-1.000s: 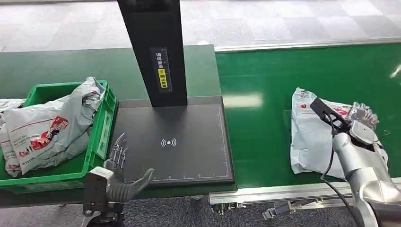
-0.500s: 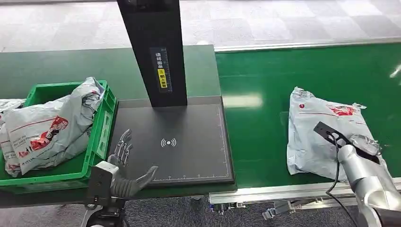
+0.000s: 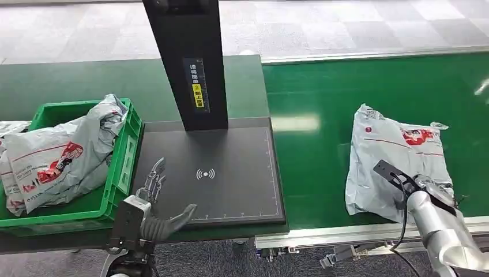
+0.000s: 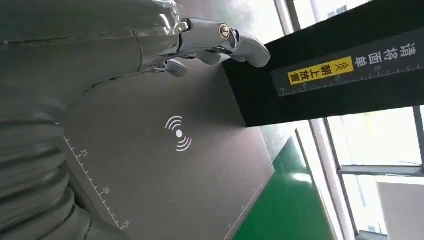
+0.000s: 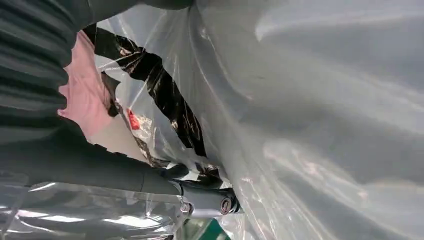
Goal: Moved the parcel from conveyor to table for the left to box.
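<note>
Green crate (image 3: 124,153): far left, moulded plastic with lattice walls; holds grey poly mailers (image 3: 52,156), crumpled, glossy, printed in red and black. These look already boxed.

Left hand (image 3: 151,199): at the near left corner of the scan pad, just beside the crate. Fingers spread and slightly curled, thumb out to the side, nothing in them. In the left wrist view the hand (image 4: 150,45) hovers over the pad's surface, metal fingers pointing toward the post.

Scan pad (image 3: 230,184): flat black matte square, ruler marks along its edges, white wireless symbol (image 3: 206,173) at centre. No parcel lies on it.

Scanner post (image 3: 187,57): upright black slab at the pad's back edge, with a yellow label and a white scale.

Conveyor belt (image 3: 323,104): smooth green surface on the right, slightly shiny, with a metal frame on the near side.

Parcel (image 3: 392,156): soft grey plastic mailer, wrinkled and reflective, red logo and a small red dot; lies flat on the belt, well apart from the pad.

Right hand (image 3: 431,187): on the parcel's near right corner. In the right wrist view, dark fingers (image 5: 200,197) press into bunched film, but it is not yet clamped on the bag.

Progress: early, by my judgement. The grip, the lift, the carry to the pad, the release, and the left hand's boxing all remain.
</note>
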